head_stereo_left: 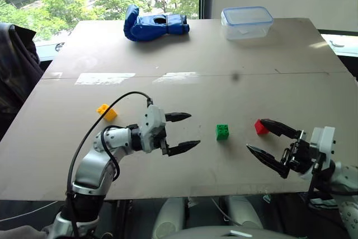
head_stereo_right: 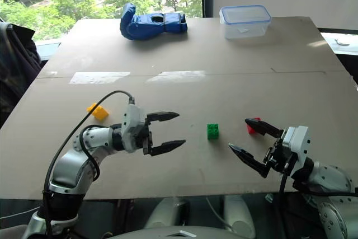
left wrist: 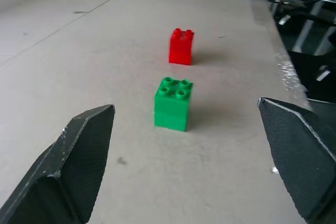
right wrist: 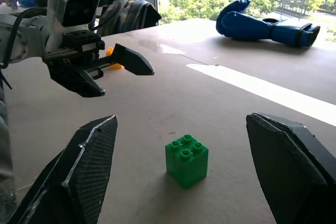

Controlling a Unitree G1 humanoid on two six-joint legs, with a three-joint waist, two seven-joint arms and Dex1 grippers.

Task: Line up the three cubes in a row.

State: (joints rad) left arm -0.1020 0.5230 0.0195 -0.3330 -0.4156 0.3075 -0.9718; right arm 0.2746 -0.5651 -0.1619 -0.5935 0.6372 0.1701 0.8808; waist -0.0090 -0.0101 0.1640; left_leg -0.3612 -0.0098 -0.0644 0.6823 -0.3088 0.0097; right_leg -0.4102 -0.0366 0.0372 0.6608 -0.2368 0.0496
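Matte brown tabletop (head_stereo_left: 184, 54) bears studded green cube (head_stereo_left: 222, 132) (both grippers wide, empty).

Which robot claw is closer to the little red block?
Right. The right gripper sits right beside the red block; the left gripper is farther away, beyond the green block.

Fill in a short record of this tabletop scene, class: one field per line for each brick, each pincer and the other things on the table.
yellow brick: on the table, to the robot's left of the left pincer, tilted askew
green brick: upright, studs up, between the two pincers
red brick: right of the green one, beside the right pincer's upper finger
left pincer: open, empty, pointing toward the green brick
right pincer: open, empty
blue glove: far edge of the table
clear plastic box: far edge, lid on
row: not yet formed
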